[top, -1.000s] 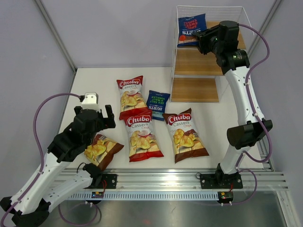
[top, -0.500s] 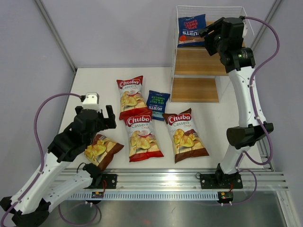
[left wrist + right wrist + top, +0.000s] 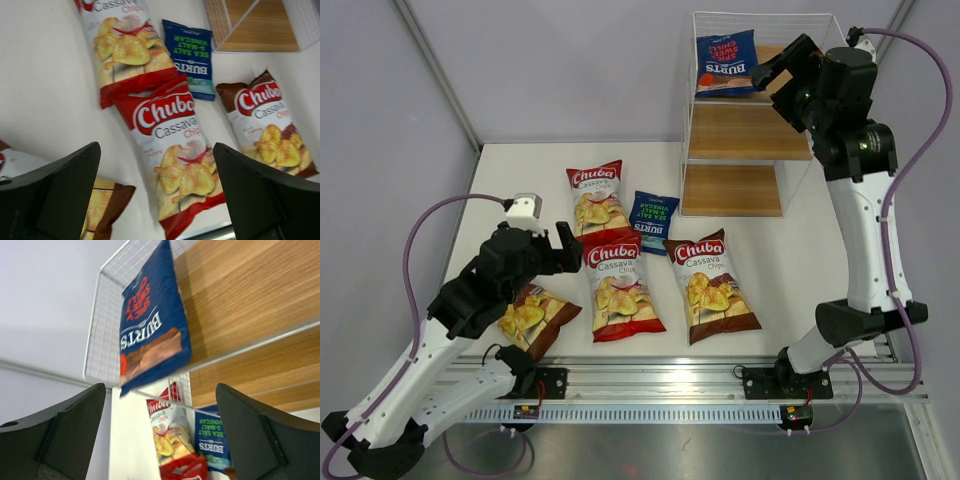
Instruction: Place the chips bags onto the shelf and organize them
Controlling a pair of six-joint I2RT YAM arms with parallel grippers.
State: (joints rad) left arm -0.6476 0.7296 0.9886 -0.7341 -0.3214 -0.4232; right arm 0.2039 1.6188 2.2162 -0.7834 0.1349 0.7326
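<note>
Right gripper (image 3: 773,68), top external view: dark two-finger jaws spread wide, holding nothing, raised at the top tier of the shelf (image 3: 740,132), a white wire rack with three stepped light-brown wooden boards. Just beside the fingers, a glossy dark-blue Burts bag (image 3: 725,62) lies on that top tier, by the left wire wall. Left gripper (image 3: 569,250): jaws equally wide and empty, hovering over the white table (image 3: 790,240).

On the table:
- two red-and-white Chuba bags, the upper bag (image 3: 597,205) and the lower bag (image 3: 622,290), their ends overlapping;
- a second Burts bag (image 3: 653,222), small, just beside them;
- a brown Chuba bag (image 3: 712,285), right of the lower bag;
- a second brown bag (image 3: 535,318), partly hidden under the left arm.

Left wrist view: two blunt black fingers frame the lower bag, well apart from it. Crinkled foil shows printed yellow chips. The shelf's bottom board shows wood grain behind fine white mesh.

Right wrist view: black fingers stand wide with nothing between them. The dark-blue Burts bag rests flat on the grained top board, one end overhanging the wire edge. Below, a red-and-white bag and the second Burts bag lie on the table.
</note>
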